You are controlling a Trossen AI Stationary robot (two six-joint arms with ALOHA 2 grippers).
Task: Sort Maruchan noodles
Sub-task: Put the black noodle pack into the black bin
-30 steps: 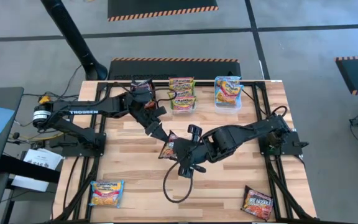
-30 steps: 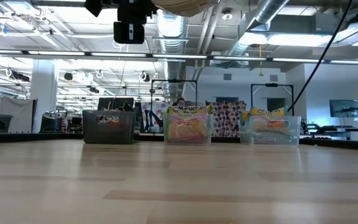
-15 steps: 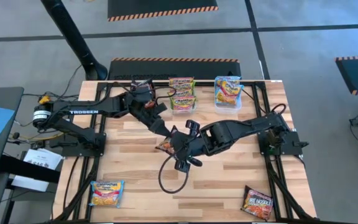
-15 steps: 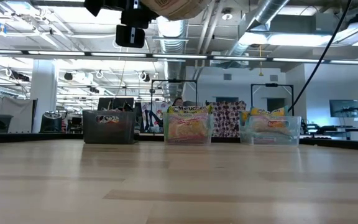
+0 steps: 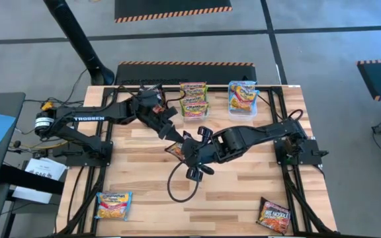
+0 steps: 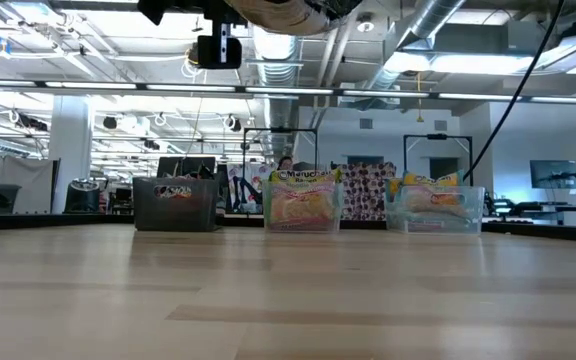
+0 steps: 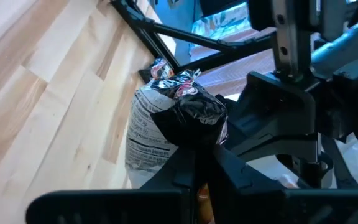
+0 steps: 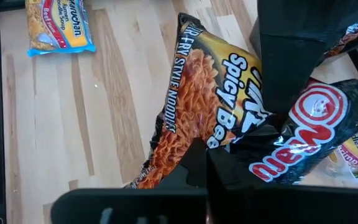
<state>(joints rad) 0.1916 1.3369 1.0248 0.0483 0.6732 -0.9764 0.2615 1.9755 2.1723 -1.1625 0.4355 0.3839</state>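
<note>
A dark Maruchan noodle packet (image 5: 175, 150) hangs in mid-air over the table's middle, with both grippers shut on it. My left gripper (image 5: 178, 140) reaches in from the table's left. My right gripper (image 5: 190, 151) reaches in from the right. In the right wrist view the packet's front (image 8: 197, 93) shows orange noodles, with the left gripper (image 8: 291, 56) at its crumpled end. The left wrist view shows its printed back (image 7: 143, 138). A yellow packet (image 5: 114, 205) lies flat at the near left and a dark one (image 5: 274, 215) at the near right. My left gripper pinches the packet's crumpled black end (image 7: 188, 118) between its two fingers, coming nearly level from the table's left. The packet is clear of the table. My right gripper pinches the packet's opposite edge (image 8: 188, 149) between its two fingers, slanting down from the table's right. The packet is stretched between the two grippers, lifted clear.
Three tubs stand along the far edge: a black one with dark packets (image 5: 152, 90), a clear one with orange-yellow packets (image 5: 194, 100), and a clear one with light blue packets (image 5: 242, 98). A black cable loop (image 5: 180, 185) hangs under the right arm. Bare wood lies in front.
My right gripper has moved the dark packet slightly toward the table's far edge, beside the left gripper. My left gripper has shut on the packet's other end. The packet has stayed clear of the table.
</note>
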